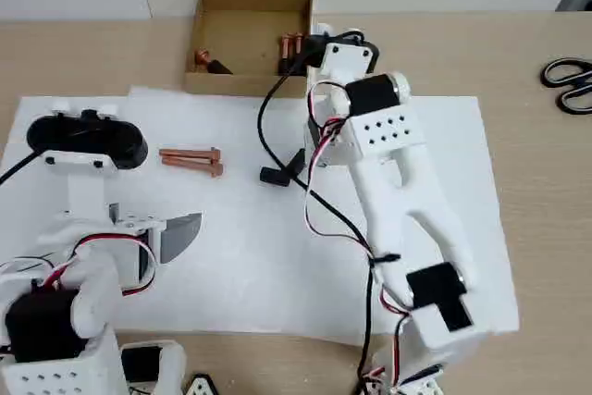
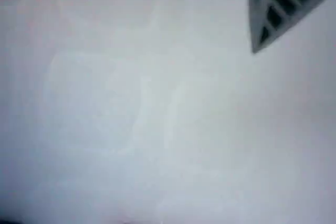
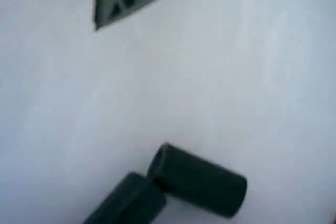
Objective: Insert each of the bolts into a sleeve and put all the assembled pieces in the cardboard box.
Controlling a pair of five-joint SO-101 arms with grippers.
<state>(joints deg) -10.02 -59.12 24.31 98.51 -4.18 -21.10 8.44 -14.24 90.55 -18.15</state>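
Partly hidden sleeves beside the right gripper

Two black sleeves (image 3: 197, 179) lie on the white paper (image 1: 240, 256), end to side and touching. They are smooth, matte cylinders, and in the right wrist view the lower one is cut off at the frame edge. From above they read as one small dark lump (image 1: 274, 175), and how many there are is hard to make out there. The right gripper (image 1: 298, 160) sits just beside them, mostly covered by its own white arm and looping cables. Whether it is open or closed cannot be told, and it has no visible hold on anything.

A pair of copper bolts (image 1: 191, 159) lies side by side on the paper, apart from the sleeves and between the two arms. The left gripper (image 1: 178, 233) is near them but not touching. It shows a grey ribbed wedge, and its opening cannot be judged either.

The cardboard box (image 1: 250, 83) stands at the paper's far edge on the wooden table (image 1: 518, 43). More copper pieces (image 1: 291, 43) lie inside, partly screened by the right arm. Scissors (image 1: 569, 80) are clipped by the frame edge.
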